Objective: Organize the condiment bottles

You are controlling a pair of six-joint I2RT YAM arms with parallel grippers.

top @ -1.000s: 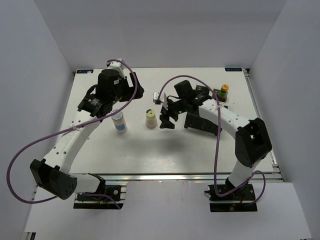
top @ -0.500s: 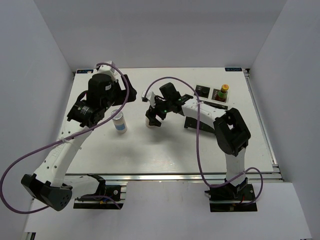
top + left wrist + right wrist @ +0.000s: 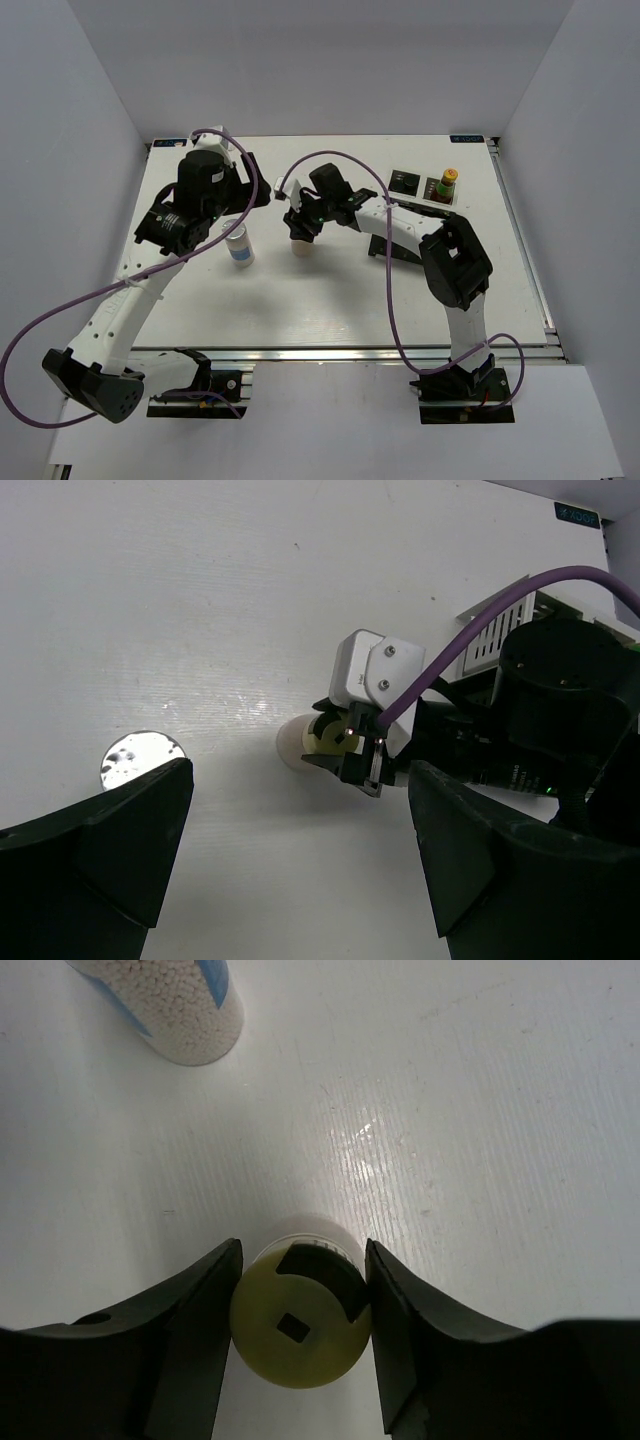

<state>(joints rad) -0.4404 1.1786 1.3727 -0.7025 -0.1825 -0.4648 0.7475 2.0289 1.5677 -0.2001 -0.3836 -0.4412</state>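
Since a second ago, the right gripper (image 3: 300,226) has been carried leftward from beside the cream bottle (image 3: 300,246) to directly over it, and its fingers have been drawn in. The left arm has also been shifted a little to the left.

Two arms are seen, one on each side of the table (image 3: 330,300). At the left, the left gripper (image 3: 300,777) is held spread wide above the table, and nothing is gripped between its two fingers. Just below it in the top view, one blue-labelled white bottle (image 3: 238,245) is stood upright, untouched and apart from the fingers.

Near it to the right, the one cream bottle is stood upright at the middle of the table. It is enclosed by the right gripper. In the right wrist view the two fingers (image 3: 190,1320) are seen pressed against the yellowish cap on both sides, so the bottle is clamped at its top.

Toward the far right corner, a rack with empty dark compartments is seen. Just right of them, one green sauce bottle (image 3: 447,184) with a yellow cap is stood upright, well apart from both grippers.

Three bottles are thus counted plainly: one blue-labelled, one cream, one green.
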